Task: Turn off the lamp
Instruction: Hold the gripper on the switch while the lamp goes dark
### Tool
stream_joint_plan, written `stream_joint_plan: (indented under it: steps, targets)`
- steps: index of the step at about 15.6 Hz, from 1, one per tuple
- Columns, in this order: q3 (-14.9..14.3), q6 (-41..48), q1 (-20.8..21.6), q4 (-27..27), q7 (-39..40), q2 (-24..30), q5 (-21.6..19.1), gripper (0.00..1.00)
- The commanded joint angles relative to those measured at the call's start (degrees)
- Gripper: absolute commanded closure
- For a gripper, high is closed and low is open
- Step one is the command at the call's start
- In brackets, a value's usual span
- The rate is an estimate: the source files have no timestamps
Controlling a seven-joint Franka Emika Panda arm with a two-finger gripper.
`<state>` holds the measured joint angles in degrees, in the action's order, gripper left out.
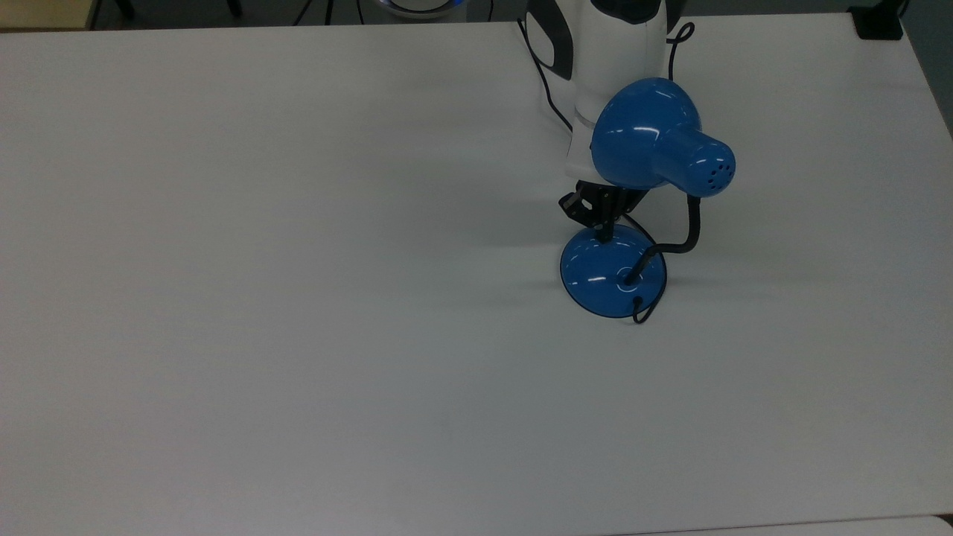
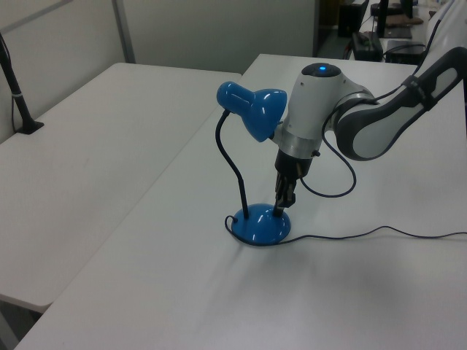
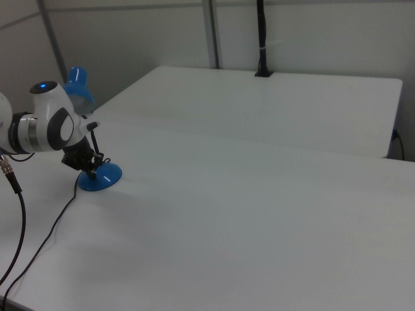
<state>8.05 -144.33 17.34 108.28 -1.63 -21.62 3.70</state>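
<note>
- My gripper point(image 2: 279, 212) points straight down, and its black fingertips point(image 1: 604, 232) rest on the domed blue base point(image 1: 612, 272) of the lamp point(image 2: 252, 117), at the rim nearest my wrist (the spot where the top view shows the tips meeting the dome's upper edge).
- My fingers look drawn close together into one narrow black point, pressing on the base rather than gripping around any part of it; nothing is held between them.
- The lamp is dark: its bell-shaped shade point(image 1: 645, 134) throws no glow on my white arm point(image 2: 310, 102), and the table around the base shows no bright pool.
- The shade hangs just in front of my wrist, almost touching the white casing in the left view, with its mouth turned toward me.
- The black gooseneck point(image 2: 230, 164) rises off-centre from the base and curves up on the side away from my fingers.
- The lamp's thin black cord point(image 2: 365, 235) leaves the base and trails off across the table toward the left view's right.
- The lamp stands on a wide white table point(image 1: 298, 298), nearer the top view's right and top edges; the broad bare surface lies toward the top view's left and bottom.
- In the right view a second white table point(image 3: 272, 103) lies beyond, across a seam.
</note>
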Motion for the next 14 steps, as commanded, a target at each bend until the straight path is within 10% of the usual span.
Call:
stream_joint_plan:
  steps: [1, 14]
  targets:
    - [-0.41, -0.78, -0.02, 1.76, -1.27, -0.7, 0.87, 1.0]
    - [-0.41, -0.78, -0.02, 3.25, -1.27, -0.96, 0.87, 1.0]
